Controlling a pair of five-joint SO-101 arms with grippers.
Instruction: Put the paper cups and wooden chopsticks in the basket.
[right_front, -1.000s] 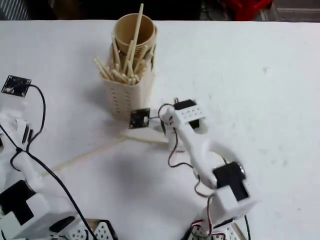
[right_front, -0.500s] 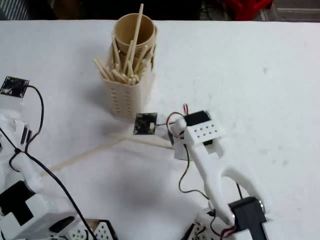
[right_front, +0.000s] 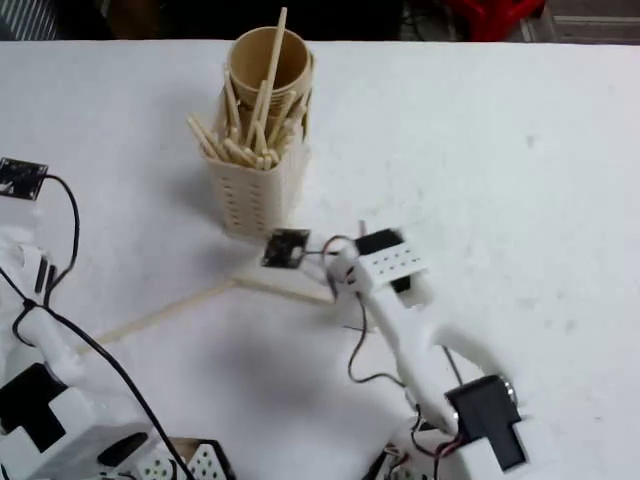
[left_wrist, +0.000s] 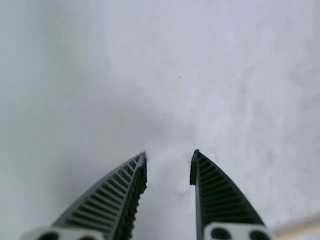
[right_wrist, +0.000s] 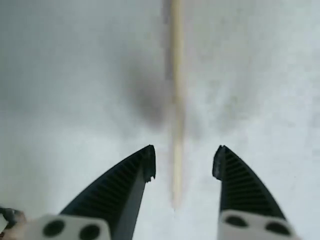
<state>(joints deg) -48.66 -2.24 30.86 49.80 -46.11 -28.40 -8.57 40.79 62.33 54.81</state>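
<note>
A perforated beige basket (right_front: 255, 195) stands at the back of the table, holding a paper cup (right_front: 268, 62) and several wooden chopsticks (right_front: 240, 140). Two more chopsticks lie on the table, meeting end to end: a long one (right_front: 160, 315) and a shorter one (right_front: 285, 289). My right gripper (right_wrist: 183, 162) is open just above the table and straddles the shorter chopstick (right_wrist: 175, 100) near its end. In the high view the right gripper (right_front: 335, 288) sits at that chopstick's right end. My left gripper (left_wrist: 168, 156) is open over bare table.
The white table (right_front: 500, 150) has wide free room to the right and behind. The left arm (right_front: 40, 420) and its cable occupy the near left corner. A chopstick tip (left_wrist: 300, 230) shows beside the left gripper.
The right arm's wrist pulled back toward the near side, then shifted slightly left. The chopsticks' meeting point slid a little left. The left arm's camera board drifted slightly left.
</note>
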